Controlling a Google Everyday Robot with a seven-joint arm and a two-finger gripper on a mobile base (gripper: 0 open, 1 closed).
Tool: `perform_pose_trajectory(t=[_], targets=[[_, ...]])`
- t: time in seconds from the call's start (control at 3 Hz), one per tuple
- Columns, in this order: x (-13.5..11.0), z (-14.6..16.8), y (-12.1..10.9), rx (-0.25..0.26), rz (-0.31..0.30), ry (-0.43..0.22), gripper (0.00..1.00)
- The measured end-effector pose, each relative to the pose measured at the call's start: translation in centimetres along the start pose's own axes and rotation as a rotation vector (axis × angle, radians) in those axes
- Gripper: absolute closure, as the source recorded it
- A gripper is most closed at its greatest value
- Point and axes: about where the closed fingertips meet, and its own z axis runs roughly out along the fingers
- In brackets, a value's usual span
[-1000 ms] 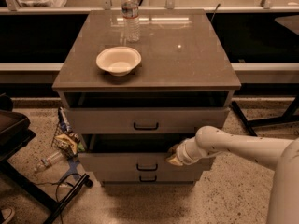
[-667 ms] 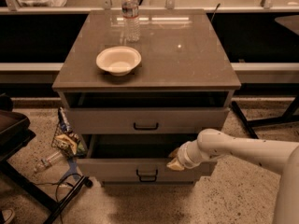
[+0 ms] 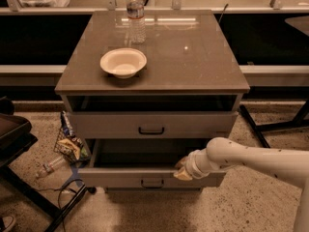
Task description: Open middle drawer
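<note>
One end effector (image 3: 182, 170) is fitted, carried on the single white arm (image 3: 251, 158), which reaches in from the right side of the view. It sits at the top lip of the middle drawer (image 3: 111, 178), below the front edge of the bench (image 3: 193, 66) and nearer its front-right corner than its front-left. The end effector is closed; whether it is gripping the lip cannot be told from this view.

1. Relation to the task item: the drawer front lies directly at the end effector, apparently in contact with it. The black bar handle (image 3: 152, 182) lies just to its left and slightly lower, at the centre of the front.
2. Long axis: the drawer front runs left to right, parallel to the front edge of the bench. Drawer travel is at right angles to that edge, toward the camera.
3. Drawer state: the front stands well forward of the bench's front edge, with the dark interior exposed behind it. The task appears largely done.
4. Above it, the taller top drawer (image 3: 111, 124) stands only slightly forward.

On the bench, a bowl (image 3: 123, 62) sits left of centre and a water bottle (image 3: 135, 13) stands near the rear edge. Both are clear of the working zone.
</note>
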Motion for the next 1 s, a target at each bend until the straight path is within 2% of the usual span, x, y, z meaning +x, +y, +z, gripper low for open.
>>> perform_pose_trajectory(t=[0.33,0.67,1.0], targets=[[0.0,0.0,0.0,0.0,0.0,0.0,1.0],[1.0,0.0,1.9,-0.05,0.015,0.013,1.0],[2.0,-0.5,3.3,-0.075,0.032,0.024,1.0]])
